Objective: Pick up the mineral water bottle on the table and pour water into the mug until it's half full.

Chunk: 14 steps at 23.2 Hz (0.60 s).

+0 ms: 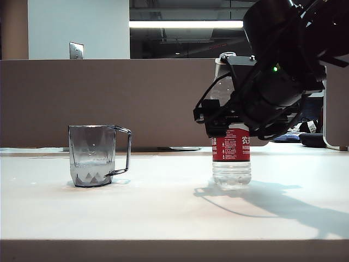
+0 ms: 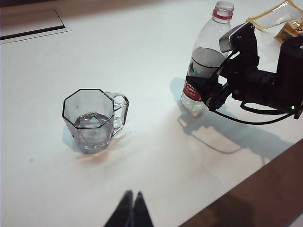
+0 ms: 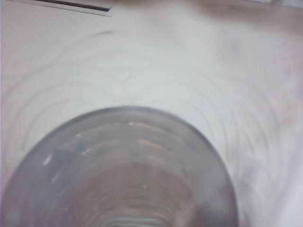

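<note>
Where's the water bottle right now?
The mineral water bottle stands upright on the table, right of the mug in the exterior view, with the right gripper around its middle.

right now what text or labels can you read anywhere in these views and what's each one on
"农": large white character on the red label of the mineral water bottle; a second character beside it is cut off at the label's edge.
Small white print lower on that label: too small to read.
Mug, table, right gripper, left gripper: no text.
</note>
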Available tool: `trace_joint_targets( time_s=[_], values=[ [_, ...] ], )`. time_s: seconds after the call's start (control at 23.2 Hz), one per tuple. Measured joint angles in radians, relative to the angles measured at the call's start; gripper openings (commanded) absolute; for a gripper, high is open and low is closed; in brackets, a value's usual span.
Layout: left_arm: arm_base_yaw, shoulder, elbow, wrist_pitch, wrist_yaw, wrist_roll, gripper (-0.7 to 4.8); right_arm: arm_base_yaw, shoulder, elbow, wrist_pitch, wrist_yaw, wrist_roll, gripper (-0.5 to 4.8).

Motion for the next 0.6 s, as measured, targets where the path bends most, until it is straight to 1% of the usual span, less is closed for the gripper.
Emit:
trace_joint_targets(
  time_s=[0.04,0.09,0.13,0.3,0.39,0.43,0.48,0.6],
  values=[
    [0.0,0.0,0.0,-0.006,0.0,0.002,-0.05,0.0,0.0,0.0,-0.003,0.0,-0.006,3.61],
    [0.0,0.0,0.0,-0.01,0.0,0.002,-0.05,0.0,-0.001,0.001,-0.007,0.0,-0.009,3.86],
    [0.0,0.0,0.0,-0.016,0.0,0.004,-0.05,0.0,-0.004,0.001,-0.018,0.0,-0.01,3.96],
    [0.0,0.001,0.0,-0.023,0.0,0.005,-0.05,0.0,-0.006,0.003,-0.081,0.0,-0.011,4.01],
    [0.0,0.001,0.0,-0.027,0.0,0.005,-0.05,0.0,-0.008,0.003,-0.081,0.001,-0.011,4.03],
    [0.0,0.001,0.0,-0.029,0.0,0.005,-0.05,0.001,-0.011,0.003,-0.082,0.001,-0.011,4.3],
    [0.0,0.001,0.0,-0.029,0.0,0.005,-0.05,0.001,-0.018,0.003,-0.082,0.001,-0.011,4.43],
    [0.0,0.001,0.0,-0.029,0.0,0.005,-0.05,0.001,-0.048,0.003,-0.093,0.002,-0.014,4.44]
  ],
)
